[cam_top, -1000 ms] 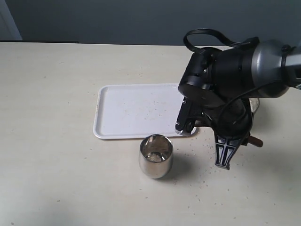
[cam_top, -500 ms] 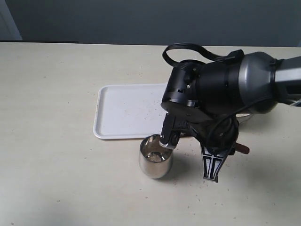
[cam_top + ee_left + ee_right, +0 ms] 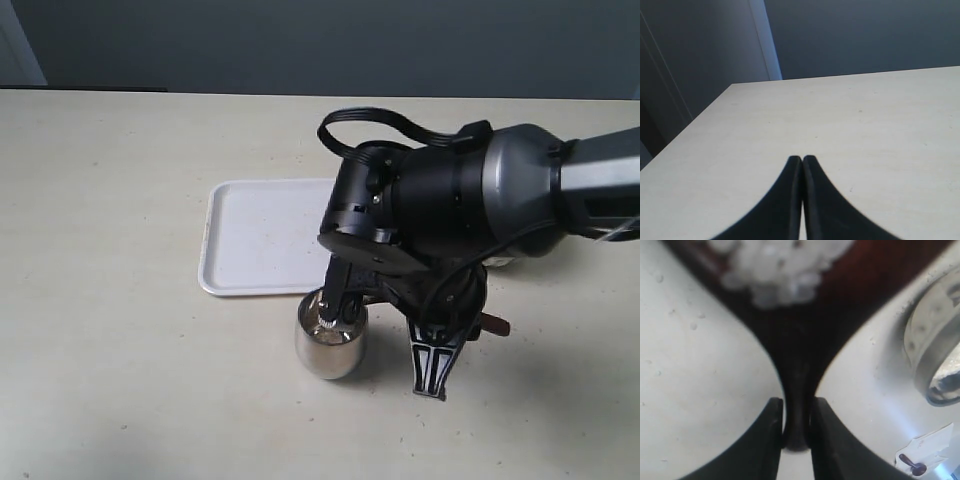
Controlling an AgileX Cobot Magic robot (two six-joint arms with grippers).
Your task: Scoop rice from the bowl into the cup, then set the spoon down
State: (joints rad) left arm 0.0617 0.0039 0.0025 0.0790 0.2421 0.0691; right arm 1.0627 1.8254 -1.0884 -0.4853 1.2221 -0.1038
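My right gripper (image 3: 797,402) is shut on the slim dark handle of the wooden spoon (image 3: 799,365), whose oval bowl carries a heap of white rice (image 3: 775,270). In the exterior view that gripper (image 3: 432,378) hangs just right of the steel cup (image 3: 330,350), and only the spoon's reddish end (image 3: 493,324) shows behind it. The arm's wrist hides the spoon's bowl and overhangs the cup's rim (image 3: 925,347). The metal bowl is mostly hidden behind the arm. My left gripper (image 3: 802,160) is shut on nothing over bare table.
A white tray (image 3: 225,275) lies behind the cup, its right part covered by the arm. Loose grains dot the tabletop (image 3: 395,432) around the cup. The cream table (image 3: 120,380) stretches left and toward the front.
The right arm has swung left with the spoon, from beside the tray's right end to over the cup's right rim. The cup has stayed put.
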